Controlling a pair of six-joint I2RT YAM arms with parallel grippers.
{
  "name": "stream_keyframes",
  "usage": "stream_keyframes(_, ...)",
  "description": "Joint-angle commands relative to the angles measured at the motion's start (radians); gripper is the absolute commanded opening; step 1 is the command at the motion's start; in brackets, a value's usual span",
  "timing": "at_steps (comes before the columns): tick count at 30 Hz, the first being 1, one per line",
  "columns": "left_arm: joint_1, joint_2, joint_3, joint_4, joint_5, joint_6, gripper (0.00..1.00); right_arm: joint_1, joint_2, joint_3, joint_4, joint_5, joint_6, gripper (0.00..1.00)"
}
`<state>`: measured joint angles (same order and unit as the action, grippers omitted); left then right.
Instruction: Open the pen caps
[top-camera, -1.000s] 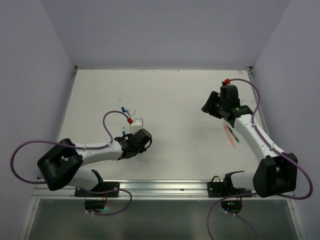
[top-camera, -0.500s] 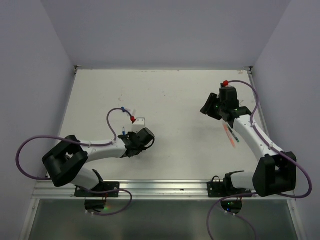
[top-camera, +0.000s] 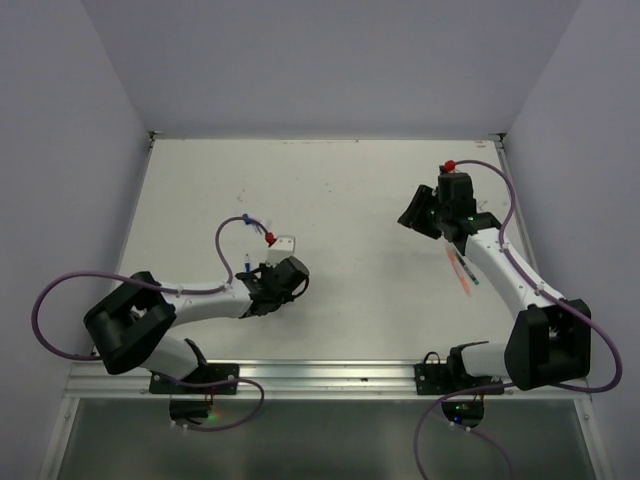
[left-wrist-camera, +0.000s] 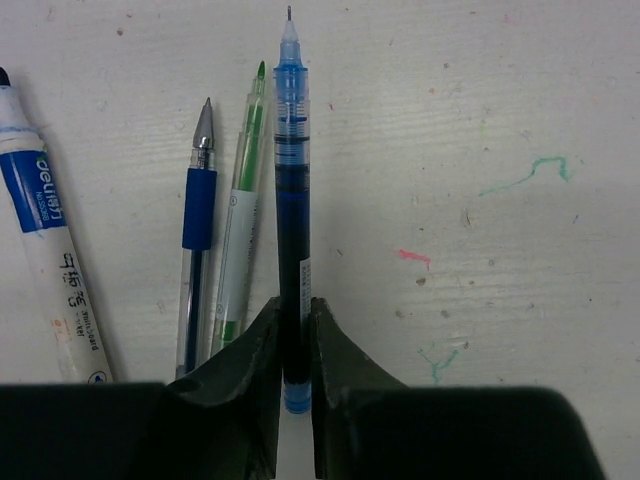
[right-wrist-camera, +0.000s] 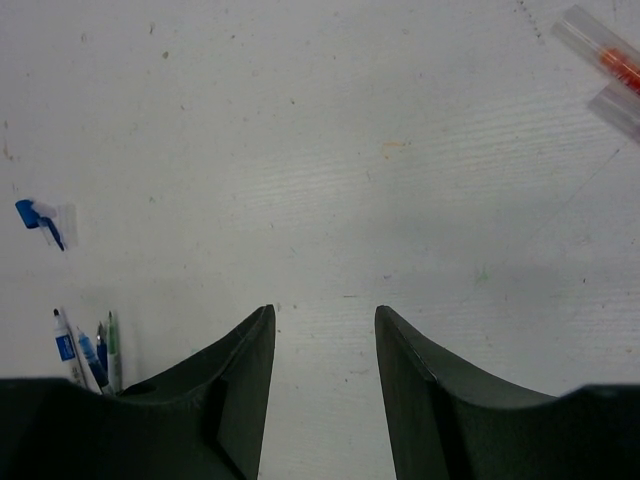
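Clamping my left gripper (left-wrist-camera: 294, 308) on the lower barrel of a blue pen (left-wrist-camera: 291, 180), bare tip pointing to frame top; green pen (left-wrist-camera: 243, 200) just left of it. My right gripper (right-wrist-camera: 322, 318) hangs spread apart, nothing between. Loose blue and clear caps lie at that view's left edge.

Several loose pen caps are seen left of centre, blue and clear ones, lying flat on their sides and joined to no barrel. They lie just beyond the far end of a cluster of pens. There, bare tips are shown on the blue ink pen (left-wrist-camera: 291, 200), the blue-grip pen (left-wrist-camera: 198, 215) and the green pen (left-wrist-camera: 243, 200).
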<state>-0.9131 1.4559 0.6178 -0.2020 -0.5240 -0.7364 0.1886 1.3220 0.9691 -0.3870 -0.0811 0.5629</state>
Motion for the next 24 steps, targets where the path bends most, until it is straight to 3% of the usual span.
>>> stream_keyframes(1,-0.012,0.009,-0.067,-0.054,0.085,-0.033,0.19,-0.009,-0.003,0.013,0.016,-0.002,-0.012,0.49)
stream_keyframes(3,-0.012,-0.011,-0.073,-0.068,0.082,-0.064,0.30,-0.009,0.006,0.022,0.008,0.000,-0.017,0.49)
stream_keyframes(6,-0.012,-0.032,-0.090,-0.091,0.065,-0.101,0.38,-0.011,0.006,0.029,0.000,0.000,-0.023,0.49)
stream_keyframes(13,-0.013,-0.075,-0.104,-0.129,0.015,-0.156,0.45,-0.015,0.009,0.028,-0.001,0.000,-0.031,0.49)
stream_keyframes(17,-0.039,-0.176,-0.073,-0.113,0.031,-0.117,0.48,-0.044,0.083,0.057,-0.028,0.020,-0.038,0.49)
stream_keyframes(24,-0.084,-0.282,0.092,-0.093,0.127,-0.023,0.55,-0.127,0.276,0.288,-0.194,0.150,-0.092,0.49)
